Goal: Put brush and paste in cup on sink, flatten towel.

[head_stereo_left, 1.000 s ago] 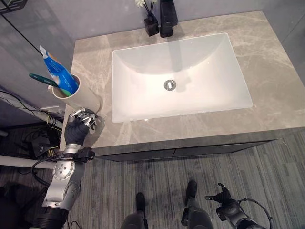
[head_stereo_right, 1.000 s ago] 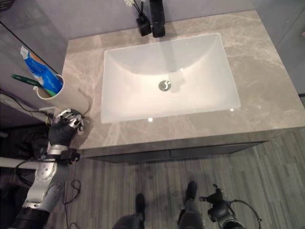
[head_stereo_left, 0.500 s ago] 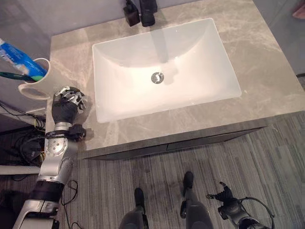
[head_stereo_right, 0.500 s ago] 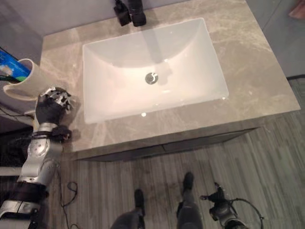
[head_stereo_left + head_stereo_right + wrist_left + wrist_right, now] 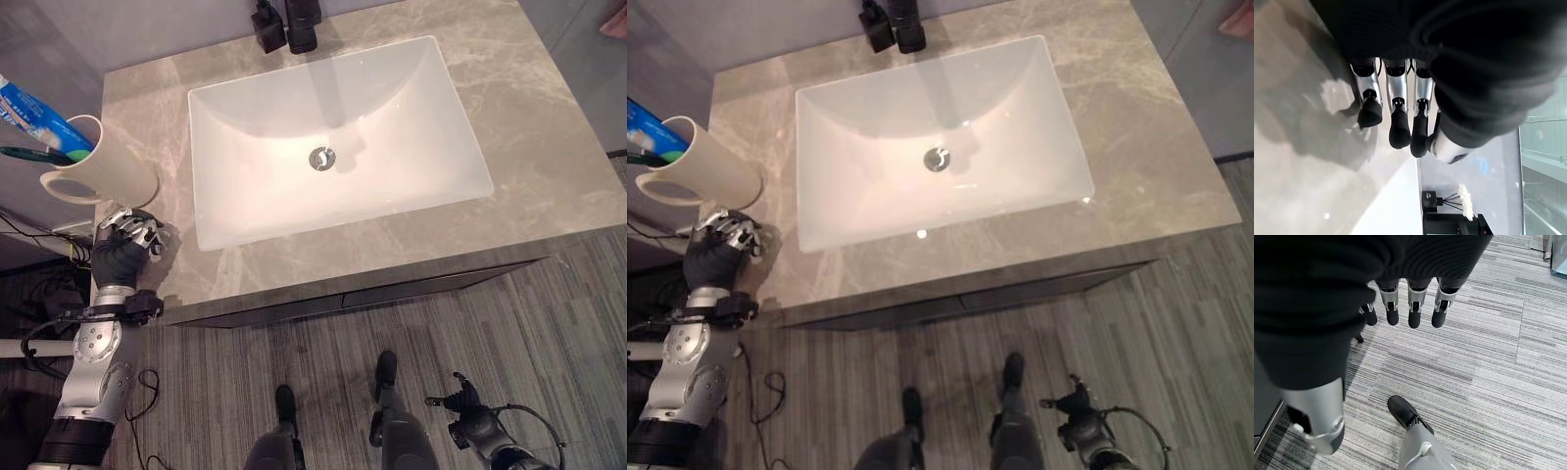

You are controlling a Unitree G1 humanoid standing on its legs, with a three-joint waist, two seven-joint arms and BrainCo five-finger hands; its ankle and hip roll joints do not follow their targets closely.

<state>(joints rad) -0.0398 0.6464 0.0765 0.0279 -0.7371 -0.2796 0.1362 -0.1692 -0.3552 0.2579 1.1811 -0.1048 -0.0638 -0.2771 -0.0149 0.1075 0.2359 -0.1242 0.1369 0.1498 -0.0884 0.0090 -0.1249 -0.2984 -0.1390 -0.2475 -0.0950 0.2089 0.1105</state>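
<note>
A white cup (image 5: 108, 168) stands at the left end of the grey stone counter (image 5: 549, 147). A blue and white paste tube (image 5: 37, 110) and a green brush (image 5: 34, 154) stick out of its mouth. My left hand (image 5: 121, 257) hovers by the counter's front left corner, a little in front of the cup and apart from it. In the left wrist view its fingers (image 5: 1399, 117) hang relaxed over the stone with nothing in them. My right hand (image 5: 462, 423) hangs low over the floor, and its fingers (image 5: 1415, 308) are straight and empty.
A white rectangular basin (image 5: 392, 147) fills the middle of the counter, with a black faucet (image 5: 302, 18) and a small dark vase (image 5: 266, 24) behind it. A pink thing (image 5: 615, 22) shows at the far right edge. Striped grey floor lies in front.
The camera has shifted. My left hand has drawn back from the cup toward the counter's front left corner. The cup with brush and paste has moved back a little toward the wall.
</note>
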